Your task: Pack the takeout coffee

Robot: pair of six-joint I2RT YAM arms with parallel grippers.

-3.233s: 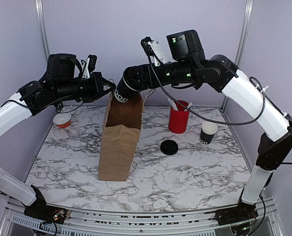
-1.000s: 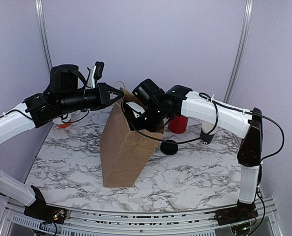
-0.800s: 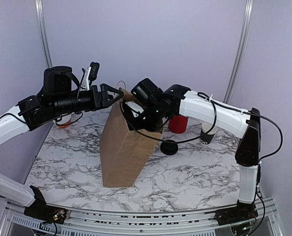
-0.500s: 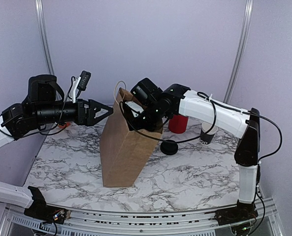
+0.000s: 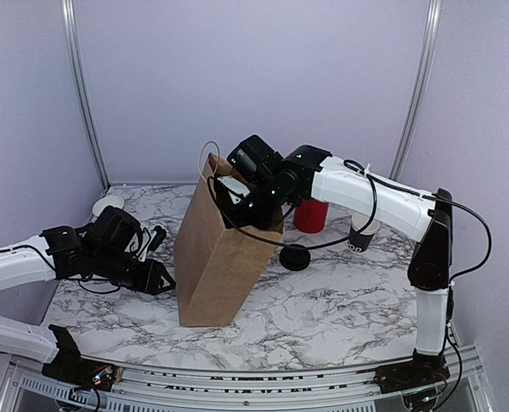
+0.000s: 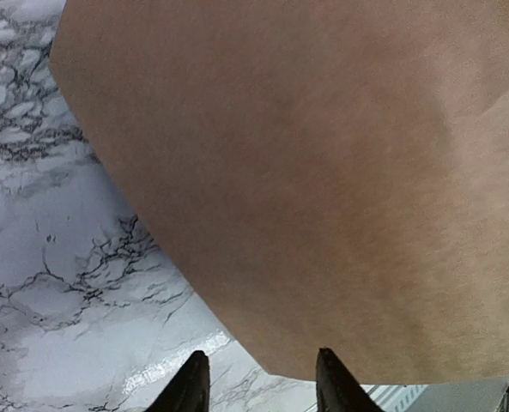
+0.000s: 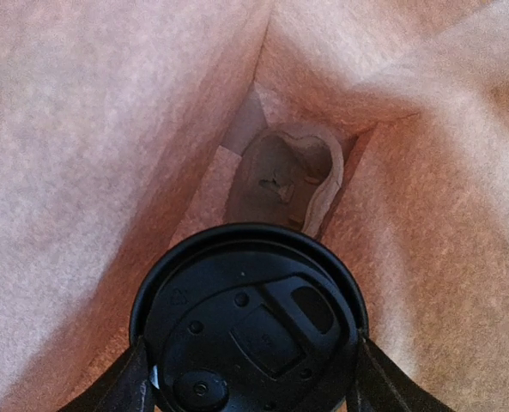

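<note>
My left gripper (image 6: 259, 378) is hovering low over the table (image 5: 340, 300), fingers spread and pinching nothing, just beside the brown paper bag (image 5: 215, 266). My right gripper (image 7: 249, 382) is reaching down into that bag's open top, clamping the lidded takeout coffee (image 7: 250, 318) above the bag's floor. Further right, an open black cup (image 5: 363, 230) is standing beside the red cup (image 5: 310, 215).
</note>
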